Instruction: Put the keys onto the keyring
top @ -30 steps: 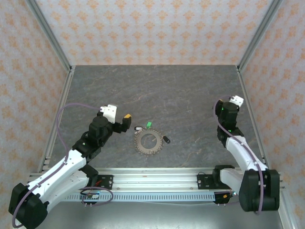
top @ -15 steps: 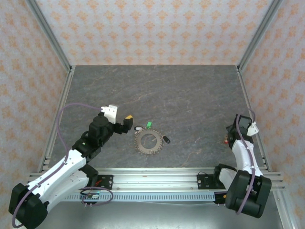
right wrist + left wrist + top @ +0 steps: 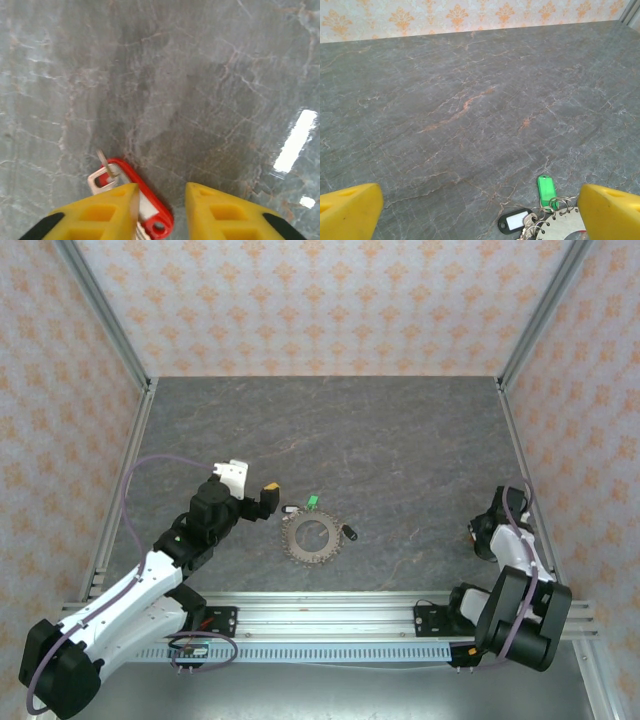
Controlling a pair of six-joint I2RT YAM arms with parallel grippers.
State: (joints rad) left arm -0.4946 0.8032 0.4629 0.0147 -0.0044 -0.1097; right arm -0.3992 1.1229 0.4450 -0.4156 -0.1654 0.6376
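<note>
The keyring (image 3: pixel 309 539), a toothed metal ring, lies flat at the table's middle front. A green-tagged key (image 3: pixel 313 502) and two black-tagged keys (image 3: pixel 349 533) lie against its rim. In the left wrist view the green tag (image 3: pixel 546 187) and a black tag (image 3: pixel 514 220) hang by small wire rings on the keyring (image 3: pixel 566 228). My left gripper (image 3: pixel 262 494) is wide open just left of them, holding nothing. A red-tagged key (image 3: pixel 150 200) lies on the table at the right. My right gripper (image 3: pixel 161 210) hovers over it, jaws narrowed but apart, the left finger (image 3: pixel 100 215) covering part of the tag.
The grey stone-patterned table (image 3: pixel 330 440) is walled by metal posts and patterned panels. The right gripper (image 3: pixel 484 532) sits close to the right wall rail (image 3: pixel 528 500). A metal rail (image 3: pixel 330 605) runs along the front edge by the arm bases.
The right arm swung to the front and down to the red-tagged key at the right edge, and its jaws narrowed. The left arm barely moved and stayed open.
</note>
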